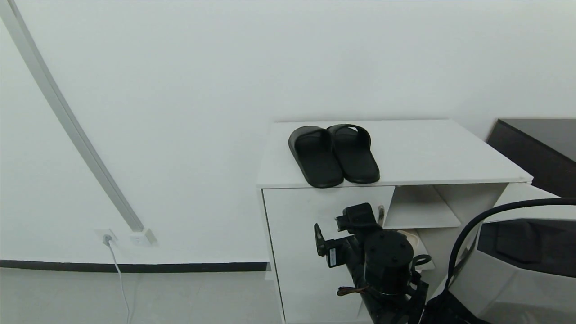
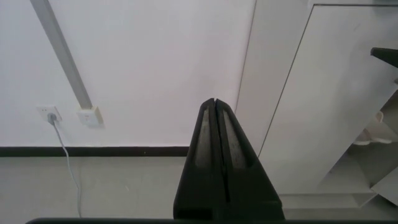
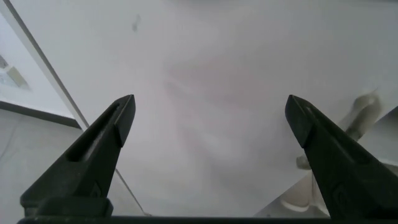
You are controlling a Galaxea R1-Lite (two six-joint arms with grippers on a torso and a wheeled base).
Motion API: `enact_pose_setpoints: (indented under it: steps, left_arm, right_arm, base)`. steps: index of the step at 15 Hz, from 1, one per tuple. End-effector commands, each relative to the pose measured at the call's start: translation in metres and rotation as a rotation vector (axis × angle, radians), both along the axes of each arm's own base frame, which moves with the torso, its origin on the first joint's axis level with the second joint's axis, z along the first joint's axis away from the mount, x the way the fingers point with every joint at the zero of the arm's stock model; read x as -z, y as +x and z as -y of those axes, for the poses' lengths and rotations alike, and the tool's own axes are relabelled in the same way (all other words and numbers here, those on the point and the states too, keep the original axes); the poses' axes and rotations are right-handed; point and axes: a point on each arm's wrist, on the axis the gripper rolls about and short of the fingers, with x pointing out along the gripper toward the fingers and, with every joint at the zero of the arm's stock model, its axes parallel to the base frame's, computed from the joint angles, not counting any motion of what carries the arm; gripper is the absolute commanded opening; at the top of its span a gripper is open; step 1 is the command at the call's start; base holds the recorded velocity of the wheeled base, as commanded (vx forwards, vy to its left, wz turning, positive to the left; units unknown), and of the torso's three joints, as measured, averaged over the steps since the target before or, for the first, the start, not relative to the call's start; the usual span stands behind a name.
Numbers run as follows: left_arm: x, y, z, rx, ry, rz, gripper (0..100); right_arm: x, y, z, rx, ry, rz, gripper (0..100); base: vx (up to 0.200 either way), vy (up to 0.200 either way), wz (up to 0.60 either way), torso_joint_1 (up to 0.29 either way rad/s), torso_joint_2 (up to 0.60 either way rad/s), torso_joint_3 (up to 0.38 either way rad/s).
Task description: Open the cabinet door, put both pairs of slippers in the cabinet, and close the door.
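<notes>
Pair of black slippers (image 1: 334, 155) on the cabinet's (image 1: 427, 153) flat white top, left of its middle, side by side and touching, heels at the front edge, broad straps toward the wall. Smooth, matt, moulded in one piece, rubbery in look. Below them, the left cabinet door (image 1: 306, 234) shut, a plain white slab. To the right of it, an open compartment with a slanted white shelf (image 1: 418, 211). Under that shelf, a pale slipper (image 1: 407, 236), mostly hidden in the head view; whether one or a pair, impossible to tell. In front of the compartment, a black robot arm (image 1: 387, 261), blocking its lower part. Right gripper (image 3: 210, 106) spread wide, nothing between its dark wedge-shaped fingers, close to the door's white face, the pale slipper off to one side beyond it. Left gripper (image 2: 214, 106) pressed closed, fingers flat together and holding nothing, off the cabinet's left side, facing the wall. On that wall, a socket (image 1: 107, 236) with a white cable (image 1: 120, 279) hanging to the floor, a grey trunking strip (image 1: 67, 117) running aslant, a black skirting band (image 1: 135, 267). Right of the cabinet, a dark furniture top (image 1: 535, 148).
</notes>
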Motion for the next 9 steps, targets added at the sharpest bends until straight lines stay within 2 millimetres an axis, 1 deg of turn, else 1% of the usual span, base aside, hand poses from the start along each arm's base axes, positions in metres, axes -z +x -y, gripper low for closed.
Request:
enact_pose_setpoints:
  steps: [1,4,9]
  left_arm:
    - [-0.0001,0.0001,0.0000,-0.001,-0.001,-0.001,0]
    - [-0.0001,0.0001,0.0000,-0.001,-0.001,-0.001,0]
    - [-0.0001,0.0001,0.0000,-0.001,-0.001,-0.001,0]
  right_arm:
    - [-0.0005,0.0007,0.0006,0.002,0.000,0.001,100]
    - [0.0001,0.0008,0.0005,0.002,0.000,0.000,100]
    - [0.0022,0.0004,0.0009,0.001,-0.008,-0.005,100]
  base:
    - [0.000,0.000,0.00,0.227,-0.55,-0.325]
    - [0.000,0.000,0.00,0.230,-0.56,-0.321]
    - [0.000,0.000,0.00,0.260,-0.59,-0.330]
